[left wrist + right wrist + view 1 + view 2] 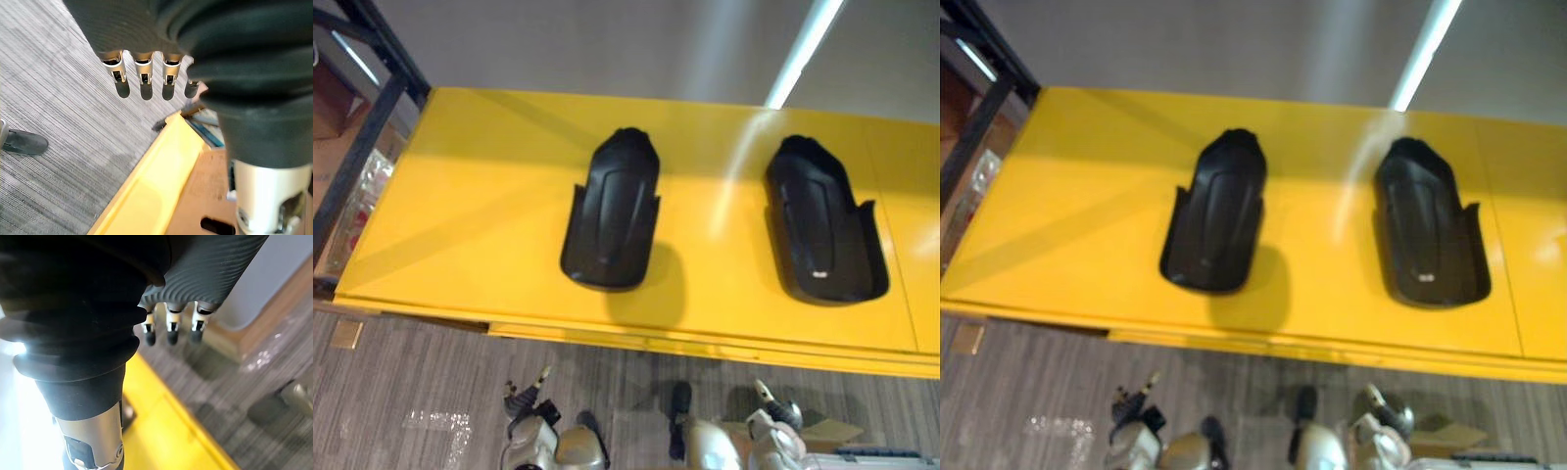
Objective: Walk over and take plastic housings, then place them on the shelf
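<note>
The yellow table (489, 196) spans the eye views from side to side; its right end is cut off by the picture edge, and a seam crosses the top near that end. A pale streak of reflected light (744, 166) runs over the surface between the two parts and washes out the detail there. In front of the table lies grey striped floor (421, 382). At the table's left end stands a dark shelf frame (374, 93), cut off at the upper corner; what sits behind its bars cannot be made out. Two black plastic housings lie flat on the table, well apart, each with its narrow rounded end pointing away from the robot. The left housing (612, 211) shows its hollow inner face. The right housing (822, 230) appears hollow side up, with a small pale mark near its wide end that is too small to read. Neither part is touched by a hand. The left hand (143, 73) hangs over the floor beside the table's edge, fingers straight and empty, thumb in view. The right hand (169, 325) also hangs over the floor by the yellow edge, fingers straight and empty, thumb in view. A brown cardboard box (195, 196) sits under the table edge, partly hidden.
</note>
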`<state>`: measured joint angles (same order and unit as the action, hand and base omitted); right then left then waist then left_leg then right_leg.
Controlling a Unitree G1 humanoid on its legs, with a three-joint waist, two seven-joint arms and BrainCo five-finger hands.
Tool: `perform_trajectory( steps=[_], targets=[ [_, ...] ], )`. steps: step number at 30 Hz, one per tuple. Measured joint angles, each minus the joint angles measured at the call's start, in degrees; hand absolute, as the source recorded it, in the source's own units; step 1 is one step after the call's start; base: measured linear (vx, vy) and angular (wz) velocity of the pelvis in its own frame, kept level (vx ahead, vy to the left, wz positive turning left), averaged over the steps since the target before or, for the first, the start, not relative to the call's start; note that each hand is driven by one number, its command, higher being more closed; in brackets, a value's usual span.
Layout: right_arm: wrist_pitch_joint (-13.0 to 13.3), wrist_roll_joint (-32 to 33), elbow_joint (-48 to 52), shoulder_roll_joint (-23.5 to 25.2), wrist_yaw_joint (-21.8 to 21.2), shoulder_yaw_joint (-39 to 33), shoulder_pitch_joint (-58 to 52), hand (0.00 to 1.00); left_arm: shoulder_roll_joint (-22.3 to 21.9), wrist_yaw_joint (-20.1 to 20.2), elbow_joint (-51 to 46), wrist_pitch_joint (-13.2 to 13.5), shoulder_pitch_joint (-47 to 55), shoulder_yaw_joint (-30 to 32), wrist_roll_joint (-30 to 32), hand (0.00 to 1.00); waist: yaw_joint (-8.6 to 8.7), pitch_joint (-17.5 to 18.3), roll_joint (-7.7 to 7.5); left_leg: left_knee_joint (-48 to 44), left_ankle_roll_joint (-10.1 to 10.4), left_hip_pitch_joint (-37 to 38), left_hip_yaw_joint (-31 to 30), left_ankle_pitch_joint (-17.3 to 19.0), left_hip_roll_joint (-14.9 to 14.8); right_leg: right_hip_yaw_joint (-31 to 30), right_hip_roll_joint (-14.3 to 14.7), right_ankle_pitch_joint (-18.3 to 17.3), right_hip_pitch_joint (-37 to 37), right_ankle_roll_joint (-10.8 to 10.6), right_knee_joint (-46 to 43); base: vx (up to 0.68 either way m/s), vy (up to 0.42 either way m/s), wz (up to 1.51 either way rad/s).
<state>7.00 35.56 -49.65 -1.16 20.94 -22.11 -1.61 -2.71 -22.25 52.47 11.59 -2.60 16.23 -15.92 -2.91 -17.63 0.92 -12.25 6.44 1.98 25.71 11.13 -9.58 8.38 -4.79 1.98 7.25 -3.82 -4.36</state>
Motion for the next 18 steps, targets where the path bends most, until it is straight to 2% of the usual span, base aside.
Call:
perform_trajectory(
  steps=[5,6,8,10,12,13,15,16,18],
  targets=[
    [-1.2,12.2,-1.4,1.5,5.0,-8.2,-3.0,0.0,0.0,0.0,0.3,0.0,-0.1,0.5,1.1,0.0,0.34,0.0,0.17,-2.2,0.2,1.3,0.4,2.5,-1.2,-0.7,0.6,0.2,-2.0,-0.3,1.1,0.02,0.029,-0.13],
    [-0.3,15.2,-1.4,2.2,7.5,-11.3,-4.4,0.0,0.0,-0.1,0.4,-0.3,0.1,1.2,1.1,0.0,0.38,0.0,0.18,-2.3,0.1,2.3,1.5,3.4,-1.6,-0.7,0.9,0.3,-3.0,-0.5,1.6,0.01,0.039,-0.06],
    [1.5,16.7,-1.0,2.8,10.5,-14.3,-5.6,0.0,0.1,-0.1,0.4,-1.1,0.2,1.7,1.1,0.0,0.46,0.1,-0.03,-2.3,0.1,3.1,1.9,3.7,-1.7,-0.8,1.0,0.6,-3.9,-0.6,2.3,0.0,0.027,-0.06],
    [5.2,18.3,1.2,3.5,15.3,-17.9,-7.0,0.0,0.1,-0.1,0.3,-2.6,0.5,3.2,0.9,0.0,0.62,0.3,-0.19,-2.2,0.3,4.0,2.8,4.1,-1.8,-0.9,1.1,0.8,-4.9,-0.7,3.0,-0.02,0.012,-0.07],
    [10.3,16.9,8.2,3.6,21.2,-21.7,-8.8,0.0,0.3,-0.3,0.2,-4.7,1.5,4.3,0.6,0.0,1.2,1.2,-0.18,-2.2,0.4,4.4,3.4,4.5,-2.2,-0.9,1.3,1.0,-5.5,-0.7,3.6,-0.01,-0.004,-0.07],
    [11.8,15.9,11.1,3.4,23.0,-22.5,-9.5,0.0,0.4,-0.6,0.2,-5.1,2.0,4.6,0.5,0.0,1.53,1.7,-0.23,-2.2,0.3,4.4,3.5,4.7,-2.3,-0.9,1.5,1.0,-5.5,-0.8,3.9,0.0,-0.023,-0.09],
    [17.8,8.5,23.3,1.4,30.7,-24.7,-11.7,0.0,1.0,-1.5,0.2,-7.2,4.2,5.3,0.2,0.0,2.2,3.5,-0.63,-2.1,0.3,5.3,5.2,5.3,-3.2,-0.7,2.2,1.0,-6.4,-0.8,5.3,0.02,-0.038,-0.11],
    [19.2,6.3,26.2,0.5,32.3,-25.6,-12.1,0.0,1.2,-1.5,0.2,-7.6,4.8,5.3,0.2,0.0,2.42,3.7,-0.76,-2.0,0.3,5.8,5.3,5.3,-3.3,-0.7,2.4,1.0,-6.8,-0.7,5.6,0.02,-0.048,-0.06],
    [24.6,-1.0,37.5,-3.7,36.2,-29.1,-13.1,0.0,1.7,-1.3,0.2,-9.3,7.1,5.0,0.2,0.0,2.7,6.1,-1.16,-0.9,0.4,7.1,6.2,5.2,-3.7,-0.4,2.9,0.6,-7.8,-0.6,6.4,0.04,-0.052,-0.01]
  ],
)
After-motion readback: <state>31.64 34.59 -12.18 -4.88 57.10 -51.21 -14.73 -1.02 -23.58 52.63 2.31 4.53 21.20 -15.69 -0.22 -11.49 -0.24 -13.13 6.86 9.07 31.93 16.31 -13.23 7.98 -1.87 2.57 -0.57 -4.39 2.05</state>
